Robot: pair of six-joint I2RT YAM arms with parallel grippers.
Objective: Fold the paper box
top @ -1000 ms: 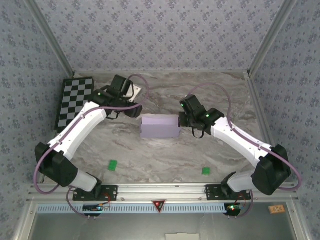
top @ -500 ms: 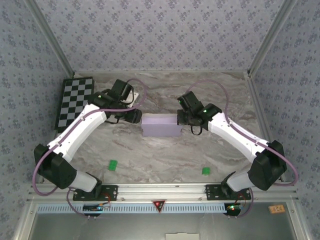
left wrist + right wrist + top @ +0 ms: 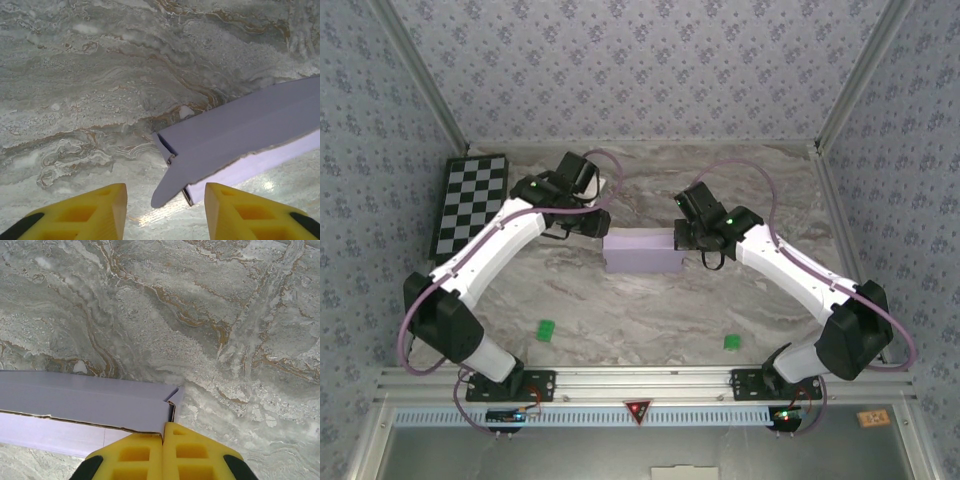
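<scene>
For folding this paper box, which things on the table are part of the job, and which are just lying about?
Part of the job:
- paper box, lavender, mid-table
- left hand, open at the box's loose flap
- right hand, shut, at the box's other end

Just lying about:
- checkerboard, far left
- left green tab
- right green tab

The tabletop (image 3: 650, 310) is marbled, grey-green with rust-brown veins, and glossy enough to carry pale glare in the left wrist view; walls of blue-grey wallpaper (image 3: 640, 70) with a small floral print close it in on three sides, joined by bare metal corner posts (image 3: 425, 85); a black-and-white checkerboard (image 3: 468, 205) lies by the left wall; two small green markers (image 3: 546, 329) sit towards the front; an aluminium rail (image 3: 640, 378) runs along the near edge; the light is even and soft.
</scene>
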